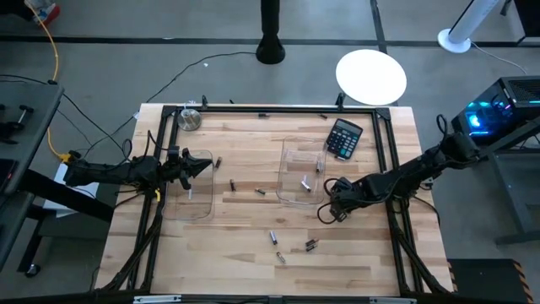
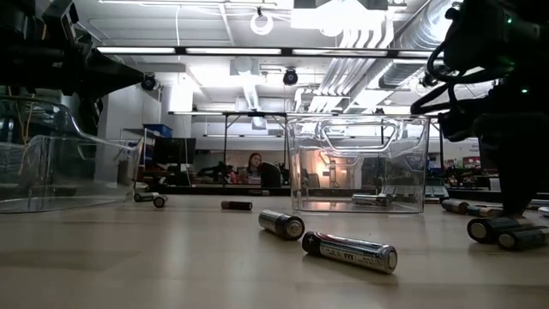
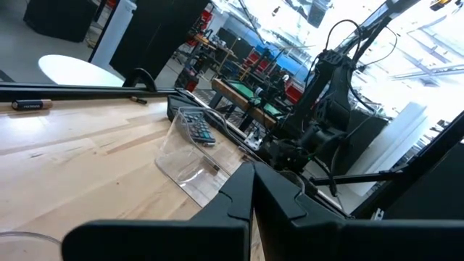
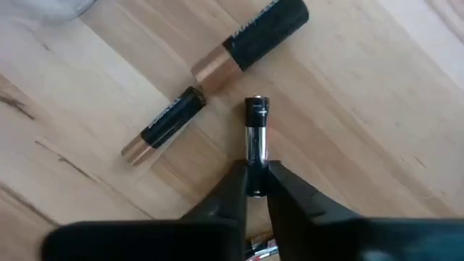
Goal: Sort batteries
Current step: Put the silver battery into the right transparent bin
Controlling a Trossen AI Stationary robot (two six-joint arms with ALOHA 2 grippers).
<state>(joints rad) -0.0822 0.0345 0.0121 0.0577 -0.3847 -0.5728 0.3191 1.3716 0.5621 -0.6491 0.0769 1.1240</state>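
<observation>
The right pincer (image 4: 256,190) is clenched on a slim silver-and-black battery (image 4: 255,134) just above the wooden surface (image 1: 245,253), beside two black-and-copper batteries (image 4: 250,38). The left pincer (image 1: 205,165), its fingers pressed together, hovers over the left clear tray (image 1: 190,203).

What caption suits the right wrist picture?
Right gripper pinching a slim black-and-silver battery above the wooden table, beside two copper-topped black batteries.
</observation>
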